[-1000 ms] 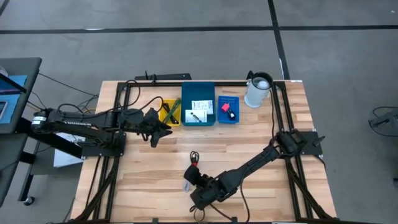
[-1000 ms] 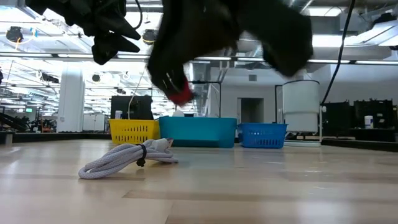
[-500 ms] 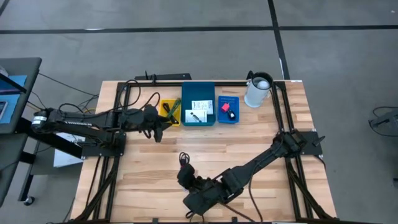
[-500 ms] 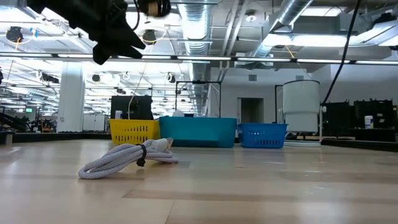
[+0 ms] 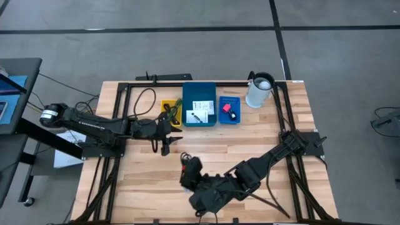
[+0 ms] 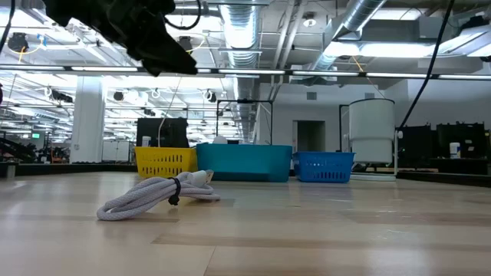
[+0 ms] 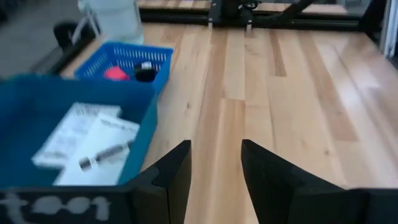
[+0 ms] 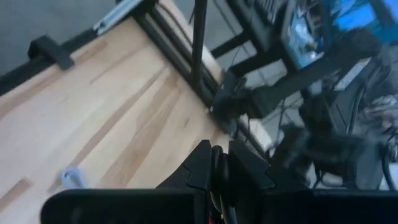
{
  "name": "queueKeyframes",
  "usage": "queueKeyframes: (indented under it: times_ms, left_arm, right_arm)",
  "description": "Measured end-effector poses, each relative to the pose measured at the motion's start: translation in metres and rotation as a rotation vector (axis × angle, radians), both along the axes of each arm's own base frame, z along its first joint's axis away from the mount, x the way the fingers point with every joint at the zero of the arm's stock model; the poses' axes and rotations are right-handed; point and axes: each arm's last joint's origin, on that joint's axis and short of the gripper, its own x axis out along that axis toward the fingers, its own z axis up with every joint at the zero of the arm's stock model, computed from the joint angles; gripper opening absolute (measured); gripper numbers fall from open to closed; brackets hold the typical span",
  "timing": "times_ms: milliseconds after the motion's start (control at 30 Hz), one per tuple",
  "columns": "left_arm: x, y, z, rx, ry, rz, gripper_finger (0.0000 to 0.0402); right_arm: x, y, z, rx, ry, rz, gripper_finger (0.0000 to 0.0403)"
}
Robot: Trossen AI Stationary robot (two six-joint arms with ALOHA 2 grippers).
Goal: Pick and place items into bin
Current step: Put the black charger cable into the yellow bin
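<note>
The teal bin (image 5: 200,113) holds two white cards (image 7: 81,134) and a pen-like piece; the blue bin (image 5: 229,110) holds a pink-red piece (image 7: 115,73) and a small black object (image 7: 145,74); the yellow bin (image 5: 169,113) holds green and black cables. My left gripper (image 5: 165,147) is open and holds nothing, above the bare wood just on the near side of the teal bin (image 7: 68,124). My right gripper (image 5: 187,162) hangs over the table's middle, shut on a small red-and-black thing (image 5: 185,159). A grey coiled cable (image 6: 153,199) lies flat on the table. My right gripper pinches a thin dark piece (image 8: 217,163) of the red-and-black thing between its two fingers. The thing is lifted clear of the table. The gripper body hides the rest of the hold.
A white jug (image 5: 259,91) stands at the far right, beside the blue bin. Black frame rails run along the table's left, right and far sides. Bare wood lies between the bins and the near edge. Beyond the left edge stands a dark stand with equipment (image 8: 329,118).
My left gripper has moved right and toward the near edge, away from the yellow bin, staying open. My right gripper, with the red-and-black thing, has risen out of the low view and shifted slightly left.
</note>
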Motion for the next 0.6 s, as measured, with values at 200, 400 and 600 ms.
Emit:
queueKeyframes:
  times_ms: [200,400,600]
  left_arm:
    - [0.011,-0.014,0.004,0.19,-0.093,-0.093,0.0128]
    - [0.011,-0.028,0.012,0.378,-0.157,-0.206,0.0128]
    - [0.009,-0.039,0.012,0.484,-0.161,-0.286,0.0128]
  right_arm:
    - [-0.006,-0.009,0.012,0.13,0.009,-0.013,0.0029]
    - [-0.004,-0.021,0.016,0.242,0.042,-0.025,0.0028]
    - [0.0,-0.03,0.016,0.261,0.059,-0.022,0.0031]
